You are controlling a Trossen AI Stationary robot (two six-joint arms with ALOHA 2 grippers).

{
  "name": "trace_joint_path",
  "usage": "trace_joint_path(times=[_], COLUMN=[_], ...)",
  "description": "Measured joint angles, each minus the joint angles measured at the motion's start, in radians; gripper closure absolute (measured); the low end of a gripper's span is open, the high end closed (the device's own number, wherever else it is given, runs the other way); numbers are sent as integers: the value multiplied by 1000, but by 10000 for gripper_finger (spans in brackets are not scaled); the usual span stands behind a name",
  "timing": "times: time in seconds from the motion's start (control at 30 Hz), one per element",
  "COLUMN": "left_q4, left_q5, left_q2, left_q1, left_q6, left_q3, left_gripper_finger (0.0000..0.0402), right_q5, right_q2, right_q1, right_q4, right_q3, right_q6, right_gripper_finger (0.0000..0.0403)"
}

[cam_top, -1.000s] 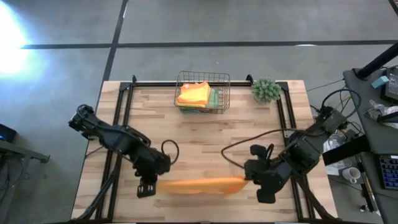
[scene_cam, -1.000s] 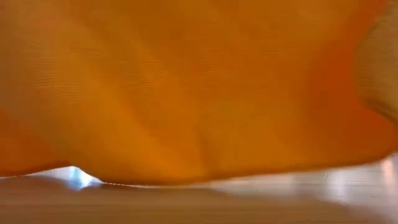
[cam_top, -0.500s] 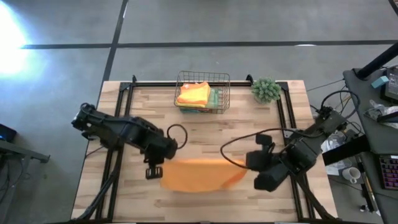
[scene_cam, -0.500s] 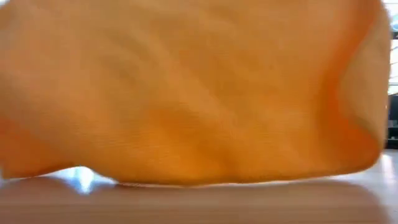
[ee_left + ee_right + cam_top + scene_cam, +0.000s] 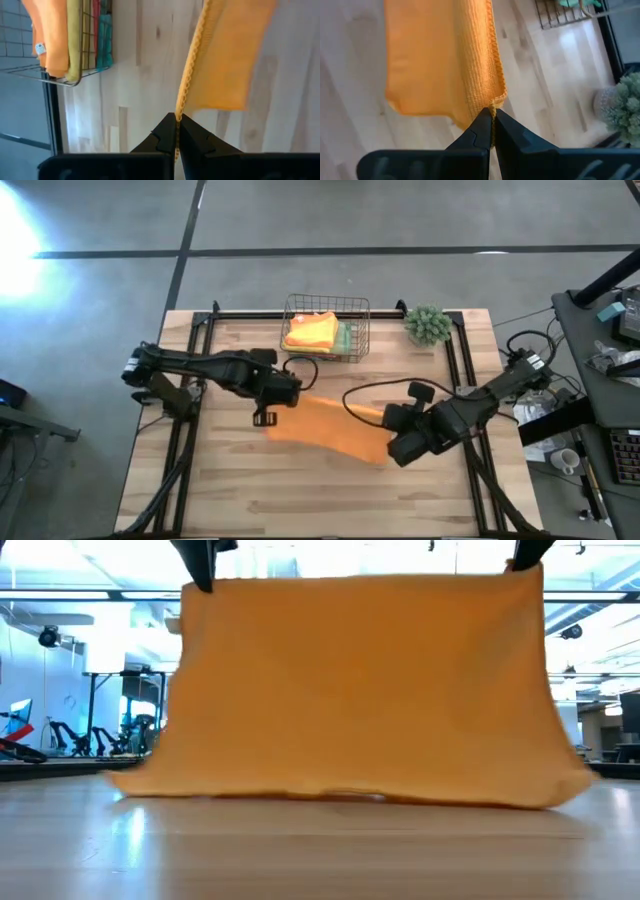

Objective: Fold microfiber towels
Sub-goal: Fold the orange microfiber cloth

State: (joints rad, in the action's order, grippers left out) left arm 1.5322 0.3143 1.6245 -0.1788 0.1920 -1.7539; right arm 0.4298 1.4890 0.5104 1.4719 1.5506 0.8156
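An orange microfiber towel [image 5: 330, 428] is spread between my two grippers over the middle of the table. My left gripper [image 5: 265, 418] is shut on one upper corner and my right gripper [image 5: 388, 450] on the other. In the low view the towel [image 5: 360, 690] hangs as a broad sheet, with its lower edge [image 5: 340, 797] on the table. More folded towels [image 5: 318, 332], orange, olive green and teal, stand in the wire basket [image 5: 325, 305] at the far edge. My left gripper pinches the towel's upper corner [image 5: 178, 112] between its two fingertips, at the hemmed edge, pointing steeply down. The cloth hangs below it and runs fairly taut toward the other gripper. My right gripper pinches the opposite upper corner [image 5: 494, 106] between its two fingertips, coming from above at a slant. The towel hangs below the fingers, and its bottom edge lies on the table.
A small green spiky plant [image 5: 428, 325] stands at the far right, beside the basket. Black frame rails [image 5: 200, 350] run along the table's left and right sides. Bare wood [image 5: 320, 500] lies toward the near edge.
Both grippers have carried the towel from the near edge toward the table's middle and tipped more steeply downward. My right gripper has also come down. The towel, spread out near the front a second ago, now hangs farther back.
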Motion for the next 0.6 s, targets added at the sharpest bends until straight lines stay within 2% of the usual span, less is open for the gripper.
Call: trace_joint_path(times=[0.13, 0.27, 0.4, 0.6], left_q4=[-17, -101, -186, -358], left_q5=[-3, 7, 147, 172], left_q2=[4, 5, 5, 5], left_q1=[25, 50, 76, 129], left_q6=[-73, -138, -185, -273], left_q3=[51, 167, 274, 393], left_gripper_finger=[402, 402, 402, 402], right_q5=[1, 1, 27, 52], right_q2=[0, 0, 0, 0], right_q1=[-21, -36, -57, -68], right_q4=[-38, -62, -90, -160], right_q3=[-40, -83, -146, -267], right_q6=[4, 4, 4, -22], right_gripper_finger=[394, 394, 394, 394])
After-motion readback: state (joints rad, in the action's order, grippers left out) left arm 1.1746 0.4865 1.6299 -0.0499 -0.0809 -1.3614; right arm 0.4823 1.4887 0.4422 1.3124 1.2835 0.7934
